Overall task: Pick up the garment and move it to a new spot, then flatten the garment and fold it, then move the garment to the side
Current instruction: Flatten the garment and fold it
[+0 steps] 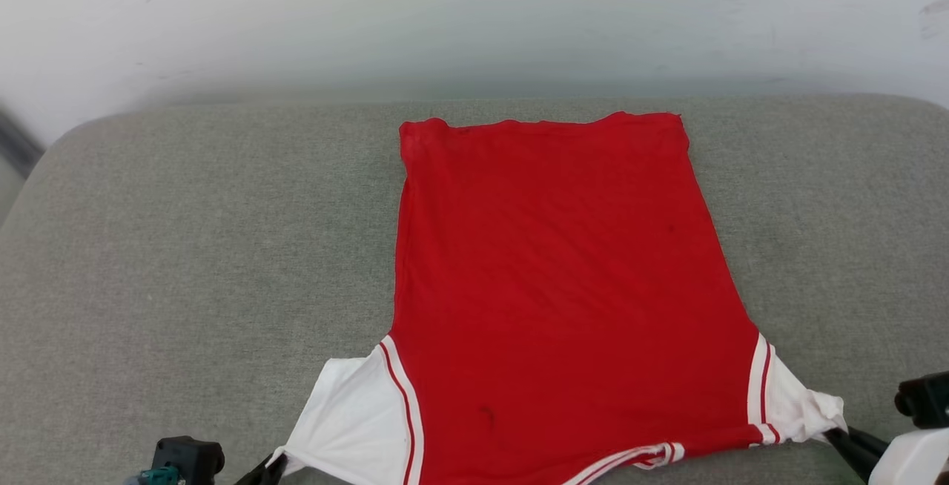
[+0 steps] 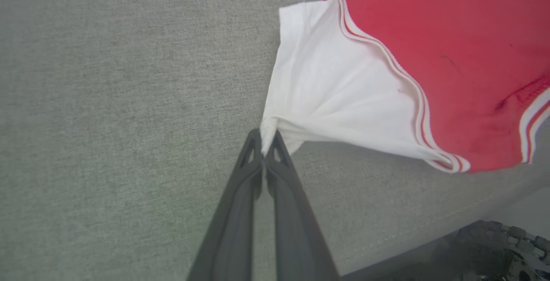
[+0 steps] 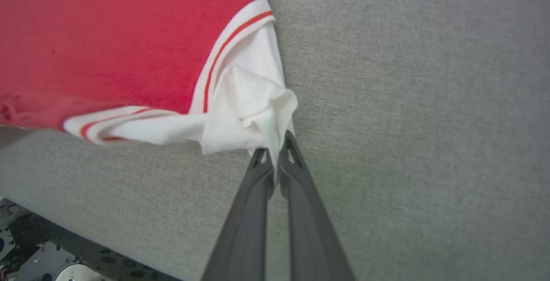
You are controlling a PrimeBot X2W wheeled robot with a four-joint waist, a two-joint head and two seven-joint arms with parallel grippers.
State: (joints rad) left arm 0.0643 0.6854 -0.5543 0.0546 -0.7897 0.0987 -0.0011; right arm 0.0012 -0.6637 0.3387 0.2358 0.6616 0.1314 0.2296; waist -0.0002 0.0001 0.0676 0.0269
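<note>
The garment [image 1: 556, 277], a red jersey with white short sleeves and red-white striped trim, lies spread flat and plain side up on the grey cushion, hem at the far side. My left gripper [image 2: 265, 140] is shut on the tip of the white left sleeve [image 2: 335, 96], seen at the lower left of the head view [image 1: 273, 463]. My right gripper [image 3: 275, 148] is shut on the bunched white right sleeve [image 3: 253, 109], near the lower right of the head view [image 1: 834, 434]. The left sleeve is pulled outward; the right is slack.
The grey fabric cushion [image 1: 185, 248] stretches wide on both sides of the jersey. A pale wall [image 1: 445, 18] rises behind it. The cushion's near edge [image 2: 429, 233] drops off close to both grippers, with robot base parts [image 3: 38, 264] below.
</note>
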